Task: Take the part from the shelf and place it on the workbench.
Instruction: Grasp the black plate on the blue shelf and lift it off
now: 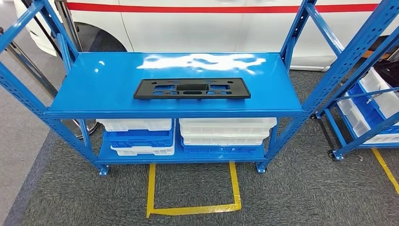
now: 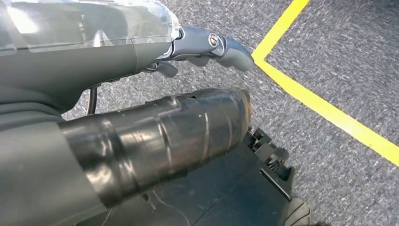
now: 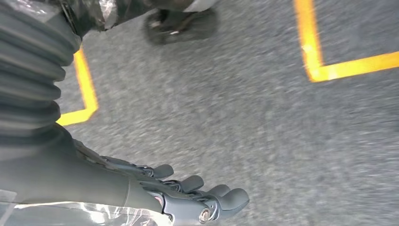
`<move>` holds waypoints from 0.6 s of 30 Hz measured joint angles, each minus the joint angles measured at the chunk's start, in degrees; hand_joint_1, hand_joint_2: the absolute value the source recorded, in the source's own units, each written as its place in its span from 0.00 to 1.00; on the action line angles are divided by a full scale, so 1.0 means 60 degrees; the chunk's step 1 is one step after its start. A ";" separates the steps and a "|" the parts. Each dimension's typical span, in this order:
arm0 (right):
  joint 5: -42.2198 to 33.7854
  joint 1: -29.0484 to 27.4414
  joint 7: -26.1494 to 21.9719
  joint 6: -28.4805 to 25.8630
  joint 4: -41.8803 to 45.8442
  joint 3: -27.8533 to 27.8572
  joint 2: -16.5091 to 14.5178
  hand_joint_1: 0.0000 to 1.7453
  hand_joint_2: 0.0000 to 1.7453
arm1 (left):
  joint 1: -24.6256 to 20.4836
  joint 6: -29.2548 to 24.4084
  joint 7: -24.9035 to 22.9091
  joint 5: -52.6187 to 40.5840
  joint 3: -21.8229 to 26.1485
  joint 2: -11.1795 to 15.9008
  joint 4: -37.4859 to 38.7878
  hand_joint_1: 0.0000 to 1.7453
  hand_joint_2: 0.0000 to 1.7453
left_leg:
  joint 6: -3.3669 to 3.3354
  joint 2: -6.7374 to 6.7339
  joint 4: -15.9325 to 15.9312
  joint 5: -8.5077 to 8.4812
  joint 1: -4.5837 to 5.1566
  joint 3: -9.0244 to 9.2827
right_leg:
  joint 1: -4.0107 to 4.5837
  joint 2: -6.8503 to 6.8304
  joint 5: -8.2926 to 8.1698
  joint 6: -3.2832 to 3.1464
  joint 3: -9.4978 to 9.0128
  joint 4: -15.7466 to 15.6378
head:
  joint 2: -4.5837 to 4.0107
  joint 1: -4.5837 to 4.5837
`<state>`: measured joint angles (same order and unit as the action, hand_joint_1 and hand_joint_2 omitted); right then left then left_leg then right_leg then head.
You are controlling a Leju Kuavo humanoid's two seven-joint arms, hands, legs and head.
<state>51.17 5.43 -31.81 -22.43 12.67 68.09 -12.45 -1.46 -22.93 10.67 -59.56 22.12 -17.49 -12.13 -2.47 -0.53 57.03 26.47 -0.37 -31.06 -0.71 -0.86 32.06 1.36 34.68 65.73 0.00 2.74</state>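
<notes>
My right hand (image 3: 188,197) is hanging over grey carpet (image 3: 244,132), holding nothing, with the dark fingers (image 3: 195,183) lying side by side, only slightly curled, and the thick black-taped thumb (image 3: 226,200) standing well apart from them. The ribbed grey cover (image 3: 28,80) is coming in from the edge, with some clear plastic wrap (image 3: 84,214) bunching around the wrist. Yellow tape lines (image 3: 320,61) are running across the carpet, one turning a corner far from the hand and another corner (image 3: 82,101) peeking out just beside the cover. The whole floor is looking a bit smeared.
</notes>
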 joint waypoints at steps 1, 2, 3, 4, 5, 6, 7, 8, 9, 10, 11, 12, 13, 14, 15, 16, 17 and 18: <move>-0.0127 0.0002 -0.0273 0.0108 0.0005 0.0054 0.0001 0.00 0.00 | 0.0001 0.0001 0.0000 -0.0006 0.0005 0.0000 0.0000 0.00 0.00 | -0.0022 0.0013 0.0004 -0.0006 0.0007 -0.0016 | -0.0003 0.0050 0.0313 0.0016 0.0313 0.0655 | 0.0000 0.0000; -0.0301 0.0004 -0.0524 0.0264 0.0029 0.0104 0.0002 0.00 0.00 | 0.0002 0.0003 0.0001 -0.0010 0.0011 0.0000 0.0001 0.00 0.00 | -0.0034 0.0035 0.0009 -0.0007 0.0019 -0.0024 | -0.0005 0.0073 0.0513 0.0027 0.0589 0.1217 | 0.0000 0.0000; -0.0558 0.0004 -0.0712 0.0469 0.0105 0.0120 -0.0002 0.00 0.00 | 0.0003 0.0005 0.0004 -0.0011 0.0015 0.0000 0.0002 0.00 0.00 | -0.0037 0.0062 0.0015 -0.0004 0.0029 -0.0024 | -0.0005 0.0081 0.0518 0.0028 0.0729 0.1473 | 0.0000 0.0000; -0.0907 0.0002 -0.0830 0.0704 0.0243 0.0090 -0.0020 0.00 0.00 | 0.0003 0.0006 0.0010 -0.0011 0.0017 0.0000 0.0003 0.00 0.00 | -0.0033 0.0098 0.0021 0.0000 0.0037 -0.0014 | -0.0005 0.0086 0.0329 0.0013 0.0689 0.1356 | 0.0000 0.0000; -0.1303 0.0003 -0.0872 0.0928 0.0425 0.0019 -0.0040 0.00 0.00 | 0.0002 0.0008 0.0018 -0.0011 0.0018 -0.0001 0.0003 0.00 0.00 | -0.0026 0.0132 0.0024 0.0006 0.0042 0.0005 | -0.0003 0.0094 -0.0018 -0.0015 0.0461 0.0851 | 0.0000 0.0000; -0.1640 0.0004 -0.0880 0.1100 0.0616 -0.0073 -0.0061 0.00 0.00 | 0.0002 0.0008 0.0026 -0.0011 0.0018 -0.0002 0.0003 0.00 0.00 | -0.0013 0.0161 0.0027 0.0016 0.0045 0.0023 | 0.0001 0.0120 -0.0385 -0.0060 0.0133 0.0127 | 0.0000 0.0003; -0.1875 0.0014 -0.0882 0.1214 0.0783 -0.0163 -0.0078 0.00 0.00 | 0.0002 0.0008 0.0035 -0.0011 0.0018 -0.0003 0.0003 0.00 0.00 | 0.0015 0.0183 0.0043 0.0034 0.0066 0.0031 | 0.0022 0.0146 -0.0657 -0.0102 -0.0167 -0.0528 | 0.0000 0.0001; -0.1990 0.0029 -0.0883 0.1271 0.0910 -0.0235 -0.0087 0.00 0.00 | 0.0001 0.0008 0.0040 -0.0011 0.0018 -0.0003 0.0003 0.00 0.00 | 0.0046 0.0197 0.0057 0.0048 0.0084 0.0027 | 0.0041 0.0169 -0.0816 -0.0137 -0.0368 -0.0993 | 0.0000 0.0001; -0.2032 0.0043 -0.0883 0.1303 0.1007 -0.0292 -0.0100 0.00 0.00 | 0.0002 0.0008 0.0044 -0.0011 0.0018 0.0000 0.0004 0.00 0.00 | 0.0046 0.0202 0.0084 0.0077 0.0111 0.0009 | 0.0046 0.0189 -0.0863 -0.0147 -0.0454 -0.1219 | 0.0000 -0.0002; -0.2059 0.0054 -0.0883 0.1323 0.1094 -0.0341 -0.0115 0.00 0.00 | 0.0001 0.0008 0.0046 -0.0011 0.0018 0.0003 0.0004 0.00 0.00 | 0.0035 0.0203 0.0107 0.0096 0.0132 -0.0011 | 0.0056 0.0190 -0.0860 -0.0141 -0.0459 -0.1251 | 0.0000 -0.0006; -0.2091 0.0058 -0.0883 0.1334 0.1170 -0.0383 -0.0133 0.00 0.00 | 0.0000 0.0008 0.0048 -0.0011 0.0018 0.0005 0.0004 0.00 0.00 | 0.0021 0.0202 0.0112 0.0107 0.0131 -0.0022 | 0.0053 0.0189 -0.0864 -0.0143 -0.0457 -0.1258 | 0.0000 -0.0008; -0.2173 0.0058 -0.0883 0.1362 0.1245 -0.0426 -0.0147 0.00 0.00 | 0.0000 0.0008 0.0051 -0.0010 0.0018 0.0007 0.0004 0.00 0.00 | 0.0000 0.0199 0.0115 0.0118 0.0131 -0.0025 | 0.0053 0.0189 -0.0863 -0.0144 -0.0461 -0.1262 | 0.0000 -0.0009; -0.2347 0.0050 -0.0883 0.1427 0.1353 -0.0496 -0.0161 0.00 0.00 | 0.0000 0.0008 0.0055 -0.0008 0.0018 0.0007 0.0004 0.00 0.00 | 0.0012 0.0199 0.0101 0.0108 0.0120 -0.0020 | 0.0067 0.0187 -0.0855 -0.0160 -0.0464 -0.1257 | 0.0000 -0.0010; -0.2653 0.0029 -0.0883 0.1528 0.1510 -0.0631 -0.0186 0.00 0.00 | 0.0000 0.0008 0.0060 -0.0005 0.0018 0.0007 0.0004 0.00 0.00 | 0.0031 0.0199 0.0087 0.0103 0.0116 -0.0013 | 0.0072 0.0187 -0.0848 -0.0177 -0.0461 -0.1251 | 0.0000 -0.0010; -0.3112 -0.0013 -0.0884 0.1645 0.1740 -0.0876 -0.0210 0.00 0.00 | 0.0000 0.0008 0.0066 0.0004 0.0018 0.0007 0.0004 0.00 0.00 | 0.0042 0.0199 0.0076 0.0096 0.0115 -0.0009 | 0.0073 0.0187 -0.0844 -0.0191 -0.0456 -0.1242 | 0.0000 -0.0011; -0.3630 -0.0072 -0.0885 0.1747 0.2024 -0.1220 -0.0239 0.00 0.00 | 0.0000 0.0008 0.0074 0.0014 0.0018 0.0007 0.0004 0.00 0.00 | 0.0059 0.0199 0.0068 0.0090 0.0115 -0.0007 | 0.0074 0.0187 -0.0840 -0.0203 -0.0449 -0.1232 | 0.0000 -0.0011; -0.4127 -0.0136 -0.0886 0.1822 0.2324 -0.1638 -0.0269 0.00 0.00 | 0.0000 0.0009 0.0080 0.0027 0.0018 0.0007 0.0005 0.00 0.00 | 0.0073 0.0199 0.0064 0.0087 0.0115 -0.0006 | 0.0075 0.0187 -0.0836 -0.0216 -0.0442 -0.1222 | 0.0000 -0.0011; -0.4556 -0.0203 -0.0887 0.1880 0.2637 -0.2076 -0.0284 0.00 0.00 | -0.0001 0.0013 0.0086 0.0047 0.0017 0.0007 0.0012 0.00 0.00 | 0.0088 0.0198 0.0062 0.0085 0.0115 -0.0001 | 0.0077 0.0188 -0.0830 -0.0228 -0.0437 -0.1212 | 0.0000 -0.0011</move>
<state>23.84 4.21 -37.13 -11.15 28.49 55.64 -14.15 -1.47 -22.86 11.18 -59.28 22.22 -17.44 -12.06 -1.94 0.66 57.40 26.98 0.32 -31.07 -0.25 0.27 27.08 0.00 32.06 58.45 0.00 2.68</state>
